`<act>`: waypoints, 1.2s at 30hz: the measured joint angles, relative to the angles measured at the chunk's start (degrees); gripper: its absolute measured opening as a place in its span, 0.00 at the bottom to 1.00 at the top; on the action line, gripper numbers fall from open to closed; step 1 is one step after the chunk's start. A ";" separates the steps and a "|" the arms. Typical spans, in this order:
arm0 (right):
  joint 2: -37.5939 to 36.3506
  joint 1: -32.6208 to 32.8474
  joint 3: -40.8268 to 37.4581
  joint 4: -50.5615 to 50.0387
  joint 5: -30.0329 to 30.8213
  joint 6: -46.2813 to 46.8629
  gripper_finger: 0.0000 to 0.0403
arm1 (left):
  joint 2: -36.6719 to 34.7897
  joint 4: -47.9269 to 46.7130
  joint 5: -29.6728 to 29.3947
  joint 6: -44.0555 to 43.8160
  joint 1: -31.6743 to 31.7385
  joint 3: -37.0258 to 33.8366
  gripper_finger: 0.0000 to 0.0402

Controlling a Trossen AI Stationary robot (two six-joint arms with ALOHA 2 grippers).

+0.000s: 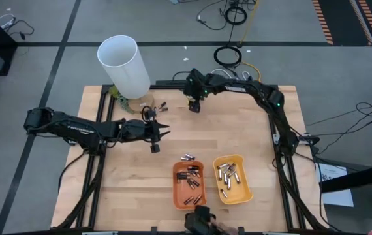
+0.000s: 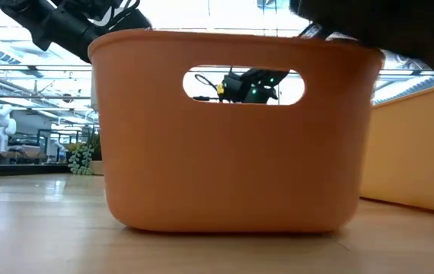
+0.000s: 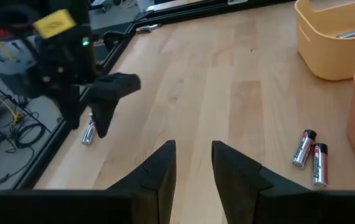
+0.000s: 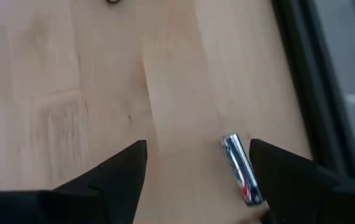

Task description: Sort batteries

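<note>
A silvery battery lay on the table's far edge, well beyond the orange tray, between the right gripper's wide-open fingers. Being off-centre, it could roll away. The left gripper hovered empty, narrowly parted.

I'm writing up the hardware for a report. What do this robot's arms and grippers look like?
Both arms are black and slender, with white lettering along the left arm. The right arm carries a small green light. Each ends in two dark, wedge-shaped fingers: the left gripper and the right gripper. The right wrist, seen from the left wrist view, bears a yellow label and a green light.
</note>
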 joint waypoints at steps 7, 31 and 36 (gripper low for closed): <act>2.32 -2.31 4.47 -4.69 -3.01 -8.38 0.66 | 0.00 0.01 0.02 0.98 0.02 0.00 0.28; 4.33 -1.94 4.39 -8.05 6.38 -27.82 0.66 | 0.00 0.17 0.09 0.96 1.11 0.04 0.28; 4.31 -1.79 4.39 -10.01 7.41 -31.10 0.64 | 0.00 0.17 0.09 0.96 1.11 0.04 0.28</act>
